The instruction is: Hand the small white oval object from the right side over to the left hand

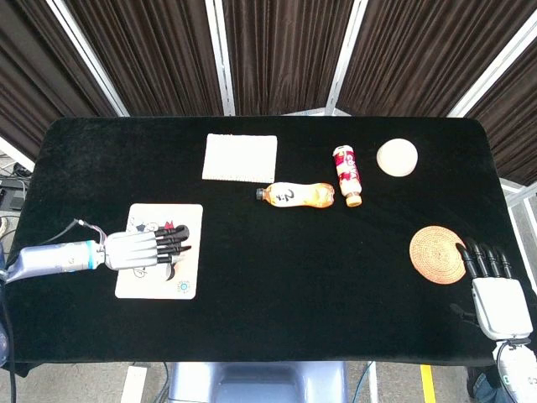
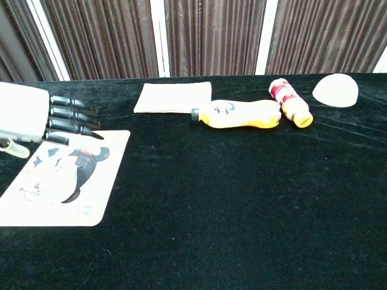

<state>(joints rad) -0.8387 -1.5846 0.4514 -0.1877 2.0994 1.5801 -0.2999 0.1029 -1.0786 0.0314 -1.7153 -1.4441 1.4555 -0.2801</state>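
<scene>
The small white oval object (image 1: 397, 157) lies on the black table at the far right, also seen in the chest view (image 2: 335, 90). My right hand (image 1: 495, 290) hovers at the front right edge, fingers straight and empty, well short of the oval. My left hand (image 1: 143, 249) is stretched out flat over the cartoon card (image 1: 143, 285) at the front left, fingers (image 2: 72, 118) extended and apart, holding nothing.
A woven round coaster (image 1: 436, 253) lies just beside my right hand. An orange drink bottle (image 1: 295, 195) and a small red-labelled bottle (image 1: 346, 174) lie mid-table. A white cloth (image 1: 240, 156) sits at the back.
</scene>
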